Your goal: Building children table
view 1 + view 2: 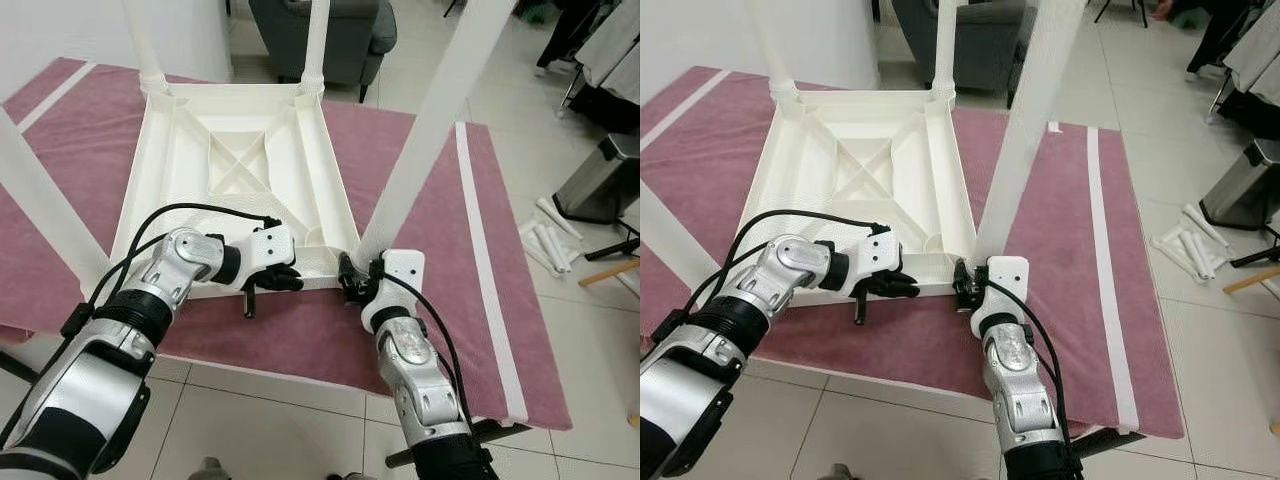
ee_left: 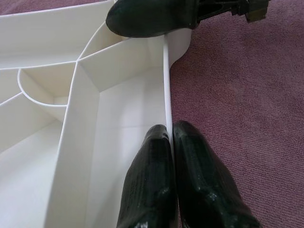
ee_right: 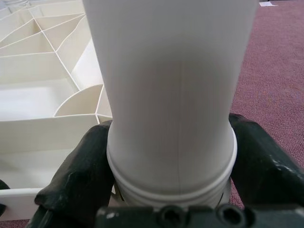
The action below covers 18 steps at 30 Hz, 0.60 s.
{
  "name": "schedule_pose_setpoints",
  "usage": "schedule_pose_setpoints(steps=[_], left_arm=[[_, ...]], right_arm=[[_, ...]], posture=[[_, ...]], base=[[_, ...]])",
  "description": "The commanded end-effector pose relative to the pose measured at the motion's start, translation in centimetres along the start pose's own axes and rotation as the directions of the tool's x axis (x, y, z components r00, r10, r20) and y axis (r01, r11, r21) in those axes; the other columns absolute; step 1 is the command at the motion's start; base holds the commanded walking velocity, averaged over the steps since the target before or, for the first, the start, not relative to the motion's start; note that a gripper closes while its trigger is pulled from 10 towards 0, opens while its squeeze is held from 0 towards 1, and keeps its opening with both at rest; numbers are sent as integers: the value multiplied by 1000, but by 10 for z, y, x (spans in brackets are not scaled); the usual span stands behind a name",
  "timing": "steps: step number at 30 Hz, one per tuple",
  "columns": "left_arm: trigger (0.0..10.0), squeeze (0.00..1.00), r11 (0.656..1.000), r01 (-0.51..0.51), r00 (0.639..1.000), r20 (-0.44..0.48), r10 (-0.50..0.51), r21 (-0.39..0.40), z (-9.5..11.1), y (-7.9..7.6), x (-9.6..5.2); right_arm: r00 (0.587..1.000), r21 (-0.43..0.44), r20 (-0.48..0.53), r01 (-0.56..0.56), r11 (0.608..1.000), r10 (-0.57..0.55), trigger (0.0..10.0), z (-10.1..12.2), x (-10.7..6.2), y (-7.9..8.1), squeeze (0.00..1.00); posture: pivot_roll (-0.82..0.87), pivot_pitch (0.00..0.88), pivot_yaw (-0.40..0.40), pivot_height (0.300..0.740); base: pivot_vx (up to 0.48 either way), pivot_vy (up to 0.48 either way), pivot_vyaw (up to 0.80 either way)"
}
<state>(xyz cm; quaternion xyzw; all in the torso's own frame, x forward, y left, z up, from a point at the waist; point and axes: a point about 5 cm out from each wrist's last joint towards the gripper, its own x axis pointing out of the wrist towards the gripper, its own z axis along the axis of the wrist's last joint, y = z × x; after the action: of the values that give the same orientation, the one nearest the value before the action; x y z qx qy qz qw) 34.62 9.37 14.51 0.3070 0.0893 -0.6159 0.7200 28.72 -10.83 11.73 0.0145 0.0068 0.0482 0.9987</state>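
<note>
White plastic children's table [image 1: 240,150] lying upside down on a maroon rug [image 1: 430,250], ribbed underside facing up, legs pointing upward from the corners. Right gripper [image 3: 171,156] at the near right corner, black fingers [image 3: 80,166] spread around the base of the near right leg [image 1: 425,130] and pressed against both sides of it, just above the ringed collar where the leg meets its socket. Left gripper [image 2: 173,156] at the near edge of the tabletop, to the left of that corner, fingers closed together on the thin white rim wall [image 2: 166,80], one finger inside the frame, one outside over the rug. Grey armchair [image 1: 330,35] beyond the far end of the table. Loose white tubes [image 1: 550,240] on the tile floor [image 1: 540,340] to the right, beside a steel bin [image 1: 600,180]
</note>
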Motion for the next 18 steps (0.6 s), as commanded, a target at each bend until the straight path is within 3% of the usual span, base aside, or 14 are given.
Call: schedule_pose_setpoints(steps=[1,11,12,15,16,18], left_arm=[[10000,0,997,-73,997,-21,72,-31,-6,5,-6],[10000,0,997,-77,997,-19,77,-31,-6,5,-6],[10000,0,997,-77,997,-18,77,-31,-6,5,-6],[10000,0,997,-77,997,-18,77,-31,-6,5,-7],[10000,0,997,-77,997,-17,76,-32,-6,5,-6],[10000,0,997,-76,997,-17,75,-32,-6,5,-6]], right_arm=[[997,5,-74,-21,1000,22,10000,-16,-5,1,0],[999,-5,-13,-36,999,36,10000,-6,-2,0,0],[999,5,-8,-41,999,41,10000,-5,-2,-1,1000],[999,7,-3,-42,999,42,10000,-5,-2,-1,1000],[999,11,9,-47,999,47,10000,-3,-2,0,0],[998,14,19,-52,999,52,10000,-1,-2,0,0]], posture=[[96,72,-21,740],[96,70,-22,740],[95,70,-22,740],[95,71,-21,740],[95,71,-20,740],[95,71,-20,740]], base=[[0,0,0],[0,0,0],[0,0,0],[0,0,0],[0,0,0],[0,0,0]])
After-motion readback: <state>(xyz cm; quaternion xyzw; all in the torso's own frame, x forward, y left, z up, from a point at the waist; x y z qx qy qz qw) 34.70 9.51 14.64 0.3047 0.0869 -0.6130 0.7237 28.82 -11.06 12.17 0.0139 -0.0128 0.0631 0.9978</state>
